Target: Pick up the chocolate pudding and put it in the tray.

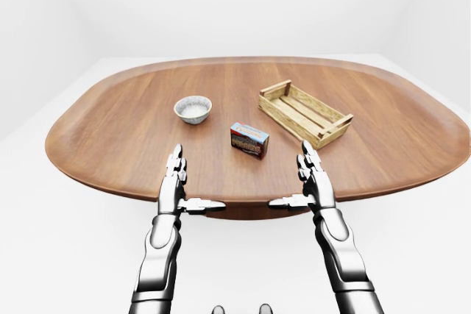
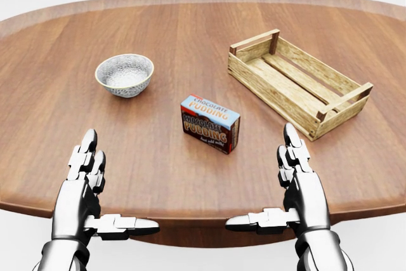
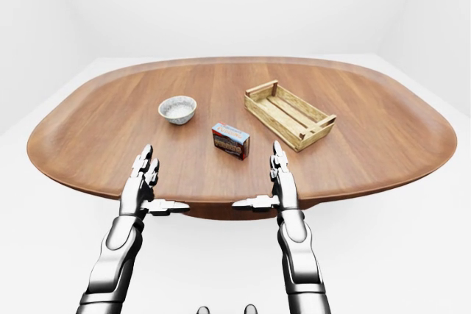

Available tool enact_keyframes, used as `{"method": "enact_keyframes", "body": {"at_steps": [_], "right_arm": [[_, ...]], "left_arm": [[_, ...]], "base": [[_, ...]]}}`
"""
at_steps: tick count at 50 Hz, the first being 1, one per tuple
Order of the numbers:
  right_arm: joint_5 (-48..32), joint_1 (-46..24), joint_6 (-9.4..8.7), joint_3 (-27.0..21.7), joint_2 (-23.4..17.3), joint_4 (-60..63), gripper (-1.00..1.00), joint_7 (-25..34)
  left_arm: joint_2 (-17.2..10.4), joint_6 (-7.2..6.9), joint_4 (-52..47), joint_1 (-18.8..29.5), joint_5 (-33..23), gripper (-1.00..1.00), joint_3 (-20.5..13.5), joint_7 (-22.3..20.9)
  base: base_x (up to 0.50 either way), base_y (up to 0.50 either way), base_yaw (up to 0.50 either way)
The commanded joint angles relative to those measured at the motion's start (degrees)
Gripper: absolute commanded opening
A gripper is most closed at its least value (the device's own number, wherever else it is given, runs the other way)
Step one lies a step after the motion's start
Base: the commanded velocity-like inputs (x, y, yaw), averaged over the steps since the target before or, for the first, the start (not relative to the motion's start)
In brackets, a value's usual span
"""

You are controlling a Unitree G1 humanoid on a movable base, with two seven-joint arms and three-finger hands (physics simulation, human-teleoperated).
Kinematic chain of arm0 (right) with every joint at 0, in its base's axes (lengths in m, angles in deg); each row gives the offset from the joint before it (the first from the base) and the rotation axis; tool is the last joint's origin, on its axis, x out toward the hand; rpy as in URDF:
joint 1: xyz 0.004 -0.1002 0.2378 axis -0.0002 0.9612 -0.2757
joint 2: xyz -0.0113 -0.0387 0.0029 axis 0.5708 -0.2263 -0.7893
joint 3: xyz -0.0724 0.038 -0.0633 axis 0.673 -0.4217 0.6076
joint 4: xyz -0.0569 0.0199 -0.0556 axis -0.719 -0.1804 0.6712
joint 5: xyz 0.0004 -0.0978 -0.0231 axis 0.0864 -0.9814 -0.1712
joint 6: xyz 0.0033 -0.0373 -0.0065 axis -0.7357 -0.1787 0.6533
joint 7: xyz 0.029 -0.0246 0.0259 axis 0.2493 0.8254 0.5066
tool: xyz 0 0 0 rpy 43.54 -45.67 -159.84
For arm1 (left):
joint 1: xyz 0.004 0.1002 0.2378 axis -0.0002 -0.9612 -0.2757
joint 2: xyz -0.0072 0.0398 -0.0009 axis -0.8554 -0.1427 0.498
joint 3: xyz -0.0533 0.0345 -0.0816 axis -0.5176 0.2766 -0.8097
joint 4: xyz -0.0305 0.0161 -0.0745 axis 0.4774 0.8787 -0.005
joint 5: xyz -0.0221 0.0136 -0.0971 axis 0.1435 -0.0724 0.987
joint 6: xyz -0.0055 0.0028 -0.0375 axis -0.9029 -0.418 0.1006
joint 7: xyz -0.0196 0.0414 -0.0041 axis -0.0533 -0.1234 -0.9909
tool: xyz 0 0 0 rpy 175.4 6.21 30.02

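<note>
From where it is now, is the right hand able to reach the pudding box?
Probably yes. The right hand is open and empty over the table's near edge. The pudding box lies up and to the left of it in the head view, with only bare wood between them; the crate stands off to the right.

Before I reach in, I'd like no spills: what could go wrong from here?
The chocolate pudding stands on a narrow side, so an off-centre touch from the open right hand could tip it. The tray has slatted walls the box might clip going in. The bowl lies nearer the left hand; a wide sweep could knock it.
</note>
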Motion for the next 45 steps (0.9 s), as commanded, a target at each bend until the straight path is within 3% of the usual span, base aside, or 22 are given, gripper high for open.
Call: {"method": "enact_keyframes", "body": {"at_steps": [1,11,17,36,38,39,41,42,45], "right_arm": [[0.01,-0.06,0.31,0.00,-0.01,-0.34,1.00,0.07],[0.05,-0.22,0.26,-0.01,-0.02,-0.52,1.00,0.09],[0.09,0.03,-0.25,0.04,-0.01,0.24,1.00,0.08],[-0.26,0.26,0.54,0.10,0.00,0.37,1.00,-0.02],[-0.73,0.53,1.25,0.15,0.02,1.09,1.00,-0.36],[-1.61,1.20,3.16,0.34,0.08,2.71,1.00,-0.92],[-2.32,2.01,5.27,0.70,0.20,4.95,1.00,-1.04],[-2.57,2.33,5.27,0.87,0.28,5.88,1.00,-1.03],[-3.18,3.15,5.27,0.98,0.42,8.63,1.00,-1.25]], "left_arm": [[0.01,-0.04,-0.07,-0.05,-0.09,1.00,0.02,-0.07],[0.02,-0.38,-0.47,-0.09,-0.15,1.00,0.07,-0.08],[0.04,0.22,0.20,-0.01,-0.24,1.00,0.08,-0.09],[0.06,-0.43,-0.69,-0.15,-0.20,1.00,0.08,-0.04],[0.24,0.61,-1.08,-0.21,0.43,1.00,-0.26,0.15],[0.67,1.93,-2.88,-0.38,2.07,1.00,-0.94,0.55],[0.99,3.75,-6.26,-0.67,4.34,1.00,-1.48,1.29],[1.00,5.06,-6.80,-0.75,5.03,1.00,-1.54,1.38],[1.22,5.11,-11.24,-1.75,8.34,1.00,-1.59,1.19]], "base": [[0.26,0.00,0.00],[0.26,0.00,0.00],[0.26,0.00,0.00],[0.26,0.00,0.00],[0.26,0.00,0.00],[0.27,0.00,0.00],[0.26,0.00,0.00],[0.26,0.00,0.00],[0.26,0.00,0.00]]}}
